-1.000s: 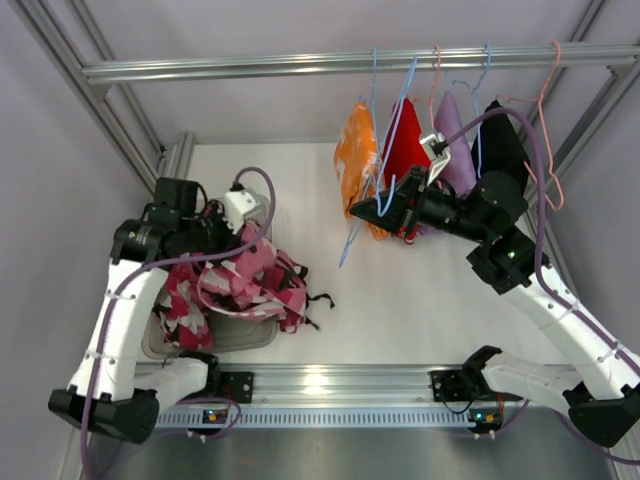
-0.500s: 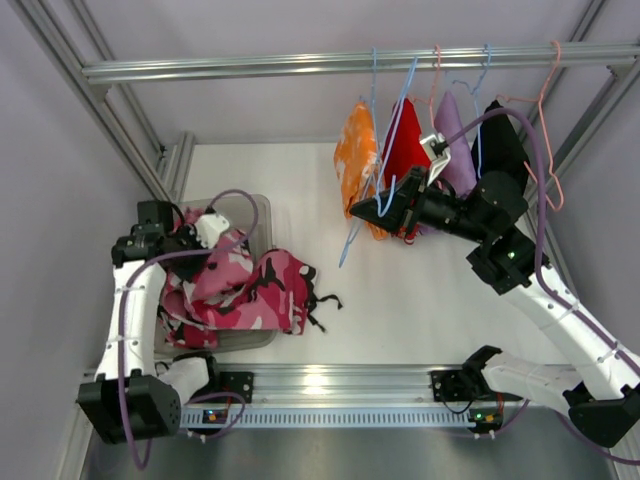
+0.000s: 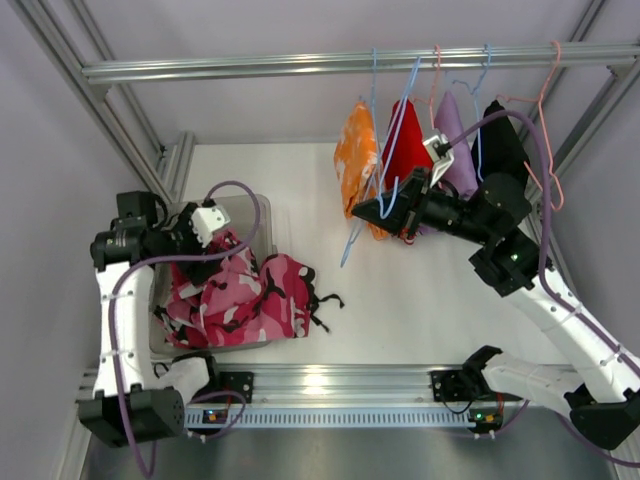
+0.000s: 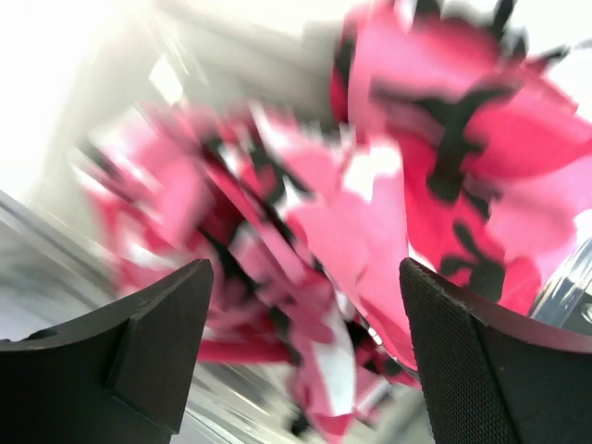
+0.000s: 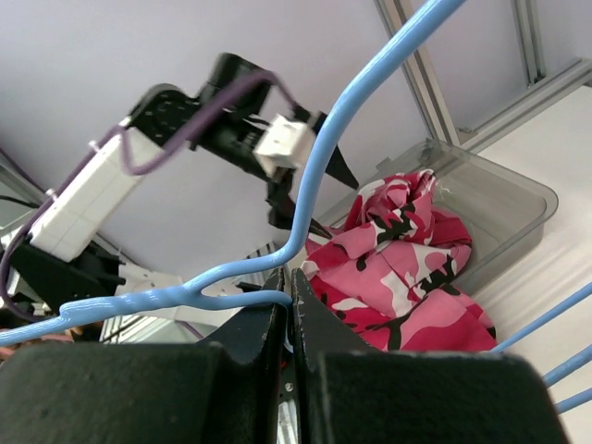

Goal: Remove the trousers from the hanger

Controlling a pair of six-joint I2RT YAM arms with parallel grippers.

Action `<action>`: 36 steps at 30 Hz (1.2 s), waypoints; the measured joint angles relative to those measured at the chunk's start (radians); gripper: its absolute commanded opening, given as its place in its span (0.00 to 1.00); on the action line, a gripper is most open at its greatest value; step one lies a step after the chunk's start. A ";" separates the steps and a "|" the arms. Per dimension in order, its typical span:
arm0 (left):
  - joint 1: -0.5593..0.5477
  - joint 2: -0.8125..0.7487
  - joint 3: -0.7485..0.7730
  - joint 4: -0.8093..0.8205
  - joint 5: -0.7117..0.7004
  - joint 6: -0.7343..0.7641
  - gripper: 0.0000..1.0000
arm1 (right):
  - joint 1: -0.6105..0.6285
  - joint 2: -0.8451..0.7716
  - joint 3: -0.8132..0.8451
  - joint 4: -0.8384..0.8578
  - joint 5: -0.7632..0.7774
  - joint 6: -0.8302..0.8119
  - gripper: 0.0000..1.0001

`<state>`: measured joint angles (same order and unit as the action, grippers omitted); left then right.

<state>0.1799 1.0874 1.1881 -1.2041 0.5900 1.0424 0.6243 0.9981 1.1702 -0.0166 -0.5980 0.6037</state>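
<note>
Right gripper (image 5: pixel 287 301) is clamping closed on blue hanger (image 5: pixel 365 97), with orange trousers (image 3: pixel 356 155) hanging long-axis vertical just left of it, nearer this arm; camo trousers (image 3: pixel 250 295) are lying heaped well left.

Pink, white and black camouflage trousers (image 3: pixel 250 300) at eight o'clock; white-blotched orange trousers (image 3: pixel 356 160) at one o'clock; blue hanger (image 5: pixel 148 298); red cloth (image 3: pixel 405 145).
</note>
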 measured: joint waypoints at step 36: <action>-1.059 0.465 0.027 0.204 -0.473 -0.164 0.99 | -0.189 -0.122 -0.033 -0.060 0.024 -0.007 0.00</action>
<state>-0.8791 1.5524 1.2148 -1.0004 0.1173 0.8783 0.4351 0.8764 1.1370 -0.0761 -0.5739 0.5964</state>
